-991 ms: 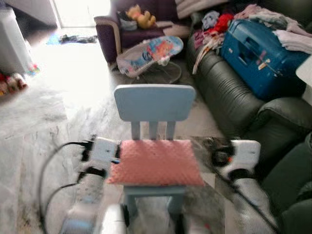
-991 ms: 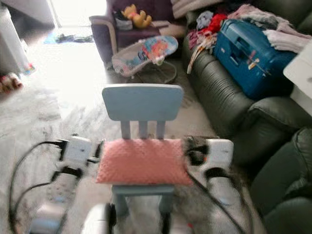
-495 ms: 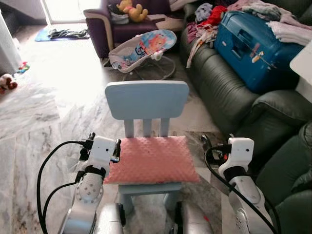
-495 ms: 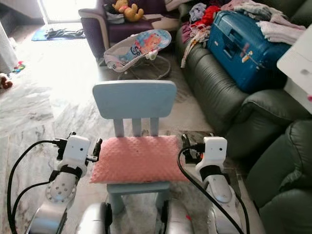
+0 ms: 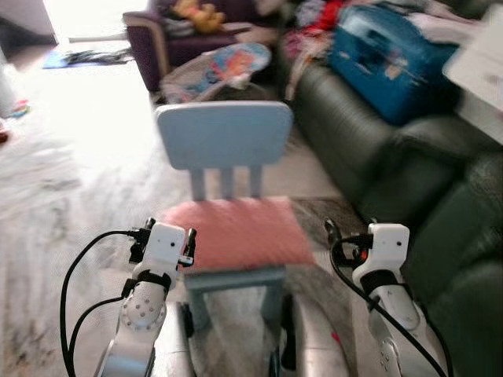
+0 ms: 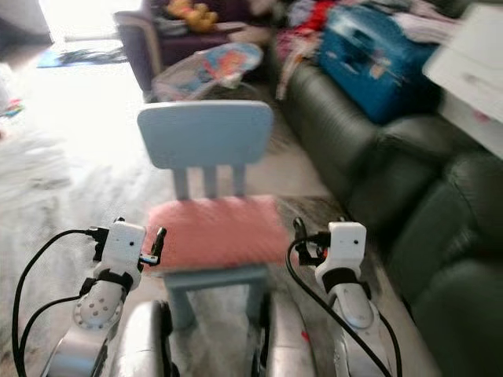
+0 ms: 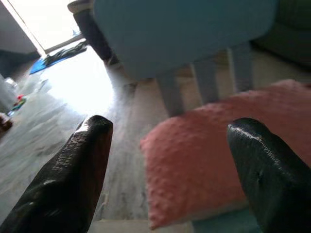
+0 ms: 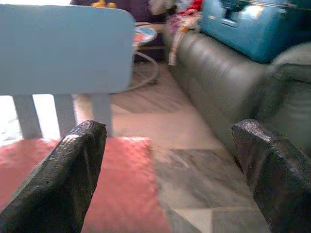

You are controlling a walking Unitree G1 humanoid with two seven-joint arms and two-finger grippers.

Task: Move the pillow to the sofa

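Both grippers, left (image 7: 170, 165) and right (image 8: 167, 170), spread fingers beside the pillow (image 5: 236, 232), blurred overhead, seemingly untouched.

Pink on pale blue, dark green beside

A salmon-pink, dimple-textured pillow (image 5: 236, 233) covers the seat of a pale blue chair (image 5: 224, 145); the sofa (image 5: 369, 149) is dark green, the suitcase (image 5: 389, 51) bright blue, the floor (image 5: 63, 188) grey-veined white marble.

Chair (image 5: 224, 141) back blocks fwd; floor (image 5: 78, 157) open left, sofa (image 5: 369, 149) close right.
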